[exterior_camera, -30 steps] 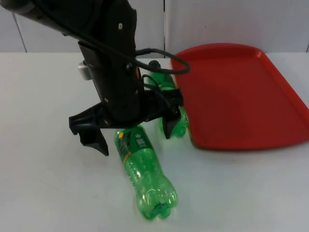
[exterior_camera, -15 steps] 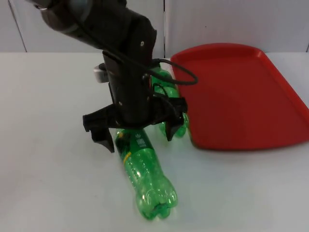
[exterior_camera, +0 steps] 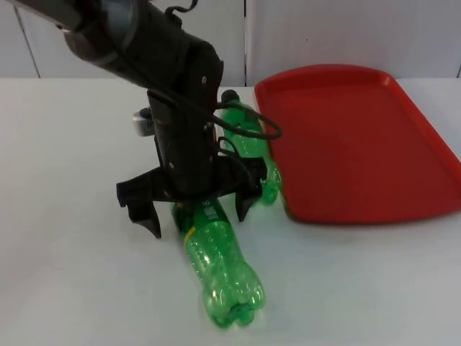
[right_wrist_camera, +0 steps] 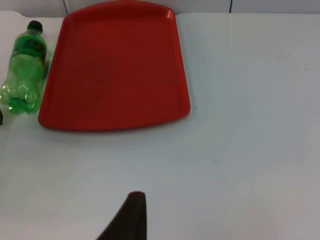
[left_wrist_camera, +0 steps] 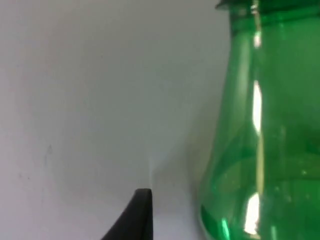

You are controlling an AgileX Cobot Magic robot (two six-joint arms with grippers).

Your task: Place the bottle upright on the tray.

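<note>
Two green plastic bottles lie on their sides on the white table. The near bottle (exterior_camera: 220, 263) points its base toward the front edge; its label end is under my left gripper (exterior_camera: 196, 213). That gripper is open, with one finger on either side of the bottle and nothing held. In the left wrist view the bottle's shoulder (left_wrist_camera: 260, 130) is close beside a black fingertip (left_wrist_camera: 136, 215). The second bottle (exterior_camera: 265, 182), black-capped, lies along the left edge of the red tray (exterior_camera: 360, 144). My right gripper (right_wrist_camera: 127, 217) waits over bare table, well back from the tray (right_wrist_camera: 115, 65) and second bottle (right_wrist_camera: 22, 70).
The tray is bare and sits at the right, close to the grey partition wall. My left arm hides the near bottle's neck and part of the second bottle. Open table lies left of and in front of the near bottle.
My left gripper has shifted slightly left and dropped lower over the near bottle, still open. Neither bottle nor the tray has moved.
</note>
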